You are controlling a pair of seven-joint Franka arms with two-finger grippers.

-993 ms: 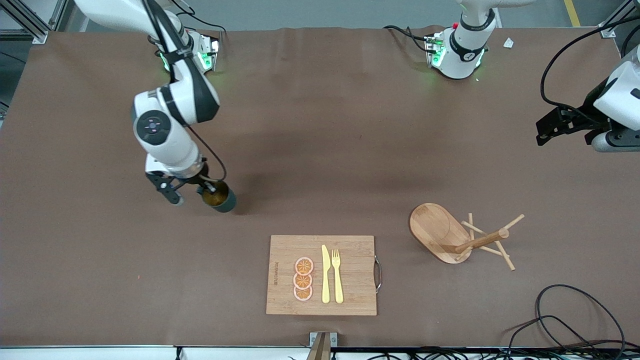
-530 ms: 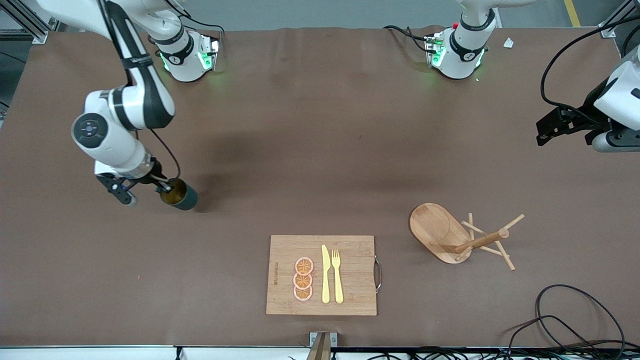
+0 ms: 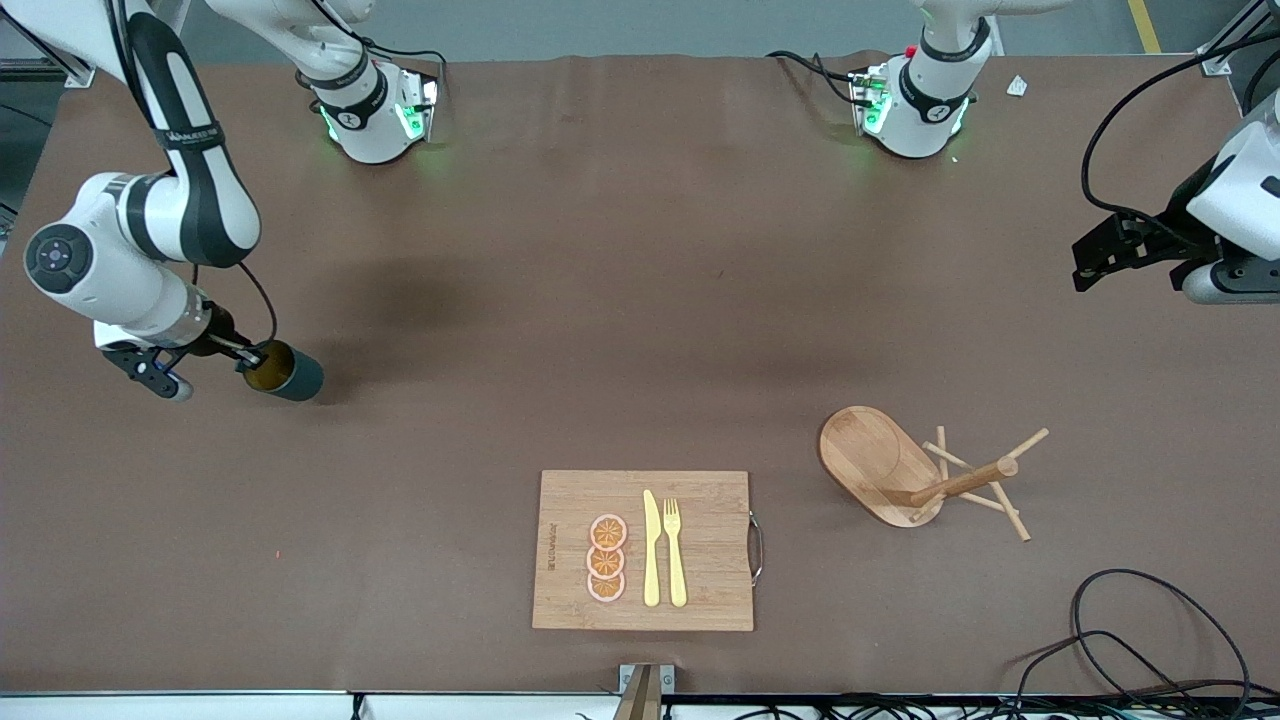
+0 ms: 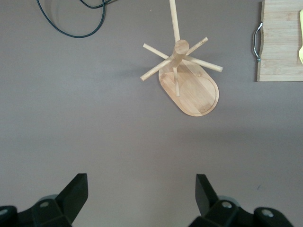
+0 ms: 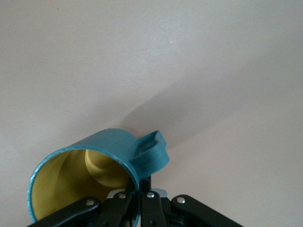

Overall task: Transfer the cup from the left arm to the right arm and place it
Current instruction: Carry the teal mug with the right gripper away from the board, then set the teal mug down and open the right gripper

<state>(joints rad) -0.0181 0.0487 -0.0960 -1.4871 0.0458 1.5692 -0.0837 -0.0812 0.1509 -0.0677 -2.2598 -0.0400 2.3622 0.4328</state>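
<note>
The cup (image 3: 288, 374) is dark teal with a mustard-yellow inside and hangs tilted over the bare mat at the right arm's end of the table. My right gripper (image 3: 250, 359) is shut on its rim. In the right wrist view one finger is inside the cup (image 5: 106, 144) and one outside, beside the small handle (image 5: 152, 153), with the right gripper (image 5: 140, 188) pinching the wall. My left gripper (image 3: 1100, 252) waits open and holding nothing in the air at the left arm's end of the table. Its own view shows the left gripper (image 4: 140, 187) spread wide over brown mat.
A wooden peg rack (image 3: 900, 470) stands upright toward the left arm's end, also seen as the rack (image 4: 189, 87). A wooden cutting board (image 3: 700, 500) with orange slices, a yellow knife and fork sits near the front edge. Black cables (image 3: 1130, 620) lie at the front corner.
My right arm has carried the cup sideways toward the right arm's end of the table, keeping its grip. The left arm has not moved.
</note>
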